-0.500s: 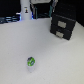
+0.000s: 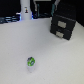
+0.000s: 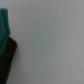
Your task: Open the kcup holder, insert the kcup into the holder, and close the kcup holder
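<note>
The pod [image 2: 31,62] stands alone on the white table [image 2: 55,60], toward the near edge in the exterior view and somewhat to that view's left. Its top shows green and its body whitish; it appears upright, though the picture is too blurred to confirm. Nothing touches it.

The drawer box [image 2: 64,25] sits well apart from the pod, toward the far side and the exterior view's right. It is black and boxy, with two recesses visible on its front face. The drawer appears shut; no tray of slots is showing. Opening is judged not yet done.

The robot arm's white base stands at the far edge, toward the exterior view's left, clear of both items.

Handling assessment: the pod is judged very light, with thin walls likely to dent under a hard squeeze, and liable to tip or skid on the smooth table. Best hold is across the round body just under the rim, from above. The drawer box is judged rigid and heavier; its recesses are the place to pull, and the box may slide if pulled sharply.

The gripper is seen at the top edge of the exterior view. The wrist view shows only bare table and a dark and teal shape at one edge; whether the pincer is spread or closed, I cannot tell.
</note>
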